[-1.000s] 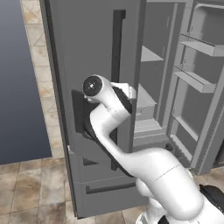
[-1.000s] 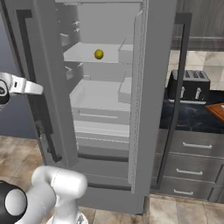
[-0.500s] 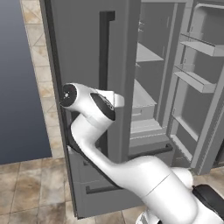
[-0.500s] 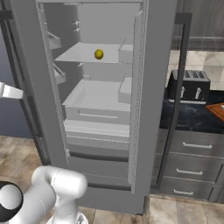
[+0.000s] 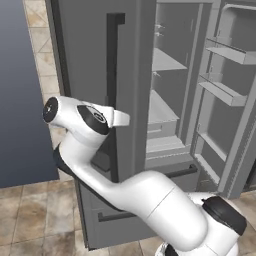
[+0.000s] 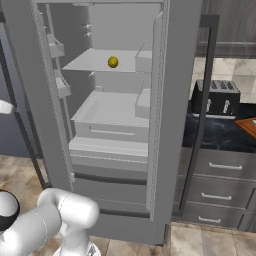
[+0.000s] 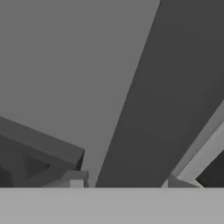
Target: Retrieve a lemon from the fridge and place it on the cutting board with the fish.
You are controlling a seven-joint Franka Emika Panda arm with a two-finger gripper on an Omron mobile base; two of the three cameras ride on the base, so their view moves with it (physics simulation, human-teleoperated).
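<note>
The lemon (image 6: 113, 62) sits on an upper shelf inside the grey fridge (image 6: 120, 125), whose left door (image 5: 90, 65) stands swung open. My gripper (image 7: 124, 181) is open, tight against that door's outer face. The dark handle (image 7: 148, 109) runs between its two spread fingertips (image 7: 74, 178); I cannot tell whether they touch it. In the left base view the wrist (image 5: 119, 118) reaches the handle (image 5: 114, 75), and the fingers are hidden there. A reddish-brown corner of the cutting board (image 6: 249, 125) shows at the right edge. The fish is out of view.
A dark toaster (image 6: 216, 97) stands on the black counter (image 6: 215, 135) right of the fridge, above grey drawers (image 6: 220, 182). The fridge's right door (image 5: 230, 95) with its shelves hangs open. My elbow (image 5: 75, 115) juts out to the left over the tiled floor (image 5: 30, 215).
The left door has swung wider open, and my hand and elbow have moved left with it. The lemon has stayed on its shelf.
</note>
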